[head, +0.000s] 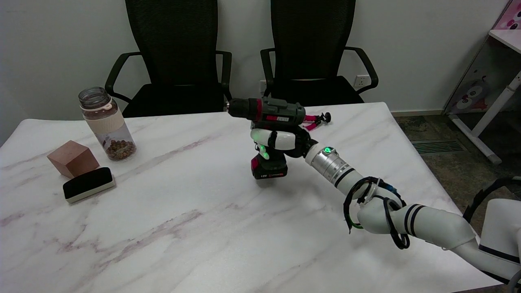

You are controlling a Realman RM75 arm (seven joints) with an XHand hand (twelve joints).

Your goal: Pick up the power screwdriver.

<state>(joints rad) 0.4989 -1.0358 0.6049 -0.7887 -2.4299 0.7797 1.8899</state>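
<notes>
Power screwdriver point(266, 112), dark green and black with red trim, stood upright near the middle of the frame, a little right of centre, its chuck pointing toward the left of the picture and its red-and-black battery base point(269, 168) low over the marble table point(183, 228); whether the base touched the tabletop or hung just above it could not be told. The right hand point(281, 141) reached in from the lower right and gripped the tool's handle, fingers point(277, 139) wrapped around it just under the body. Behind the tool, toward the table's far edge, lay a small pink-and-black tripod point(316, 120). At the left of the frame stood a glass jar point(106, 124) with brown contents at its bottom, a wooden cube point(73, 158) beside it, and a black-topped eraser point(88, 184) just in front of the cube. Two black office chairs point(175, 57) stood past the table's far side.
</notes>
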